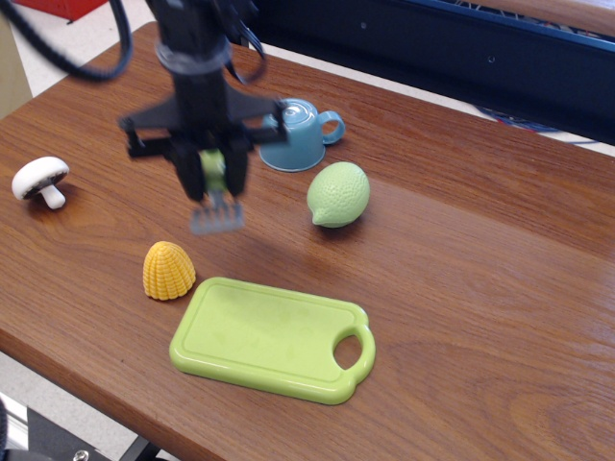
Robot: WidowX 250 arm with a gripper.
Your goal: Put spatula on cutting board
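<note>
The one view looks down across a brown wooden surface [461, 279]. The gripper [211, 176] hangs above the middle of it, jaws closed on the green handle of the spatula [215, 204]. The spatula points down, its grey slotted blade below the jaws and clear of the surface, slightly blurred. It is between the cup and the corn, above the wood and short of the board.

The board [269, 336] lies flat near the front edge, its handle hole at the right end, with nothing on it. The corn [168, 271] stands just beside the board's left far corner. A blue cup [298, 134] sits upside down behind the gripper, partly hidden by it, handle to the right. A lime [338, 194] lies near the cup, to the right of the spatula. A mushroom [40, 180] sits well apart at the left edge.
</note>
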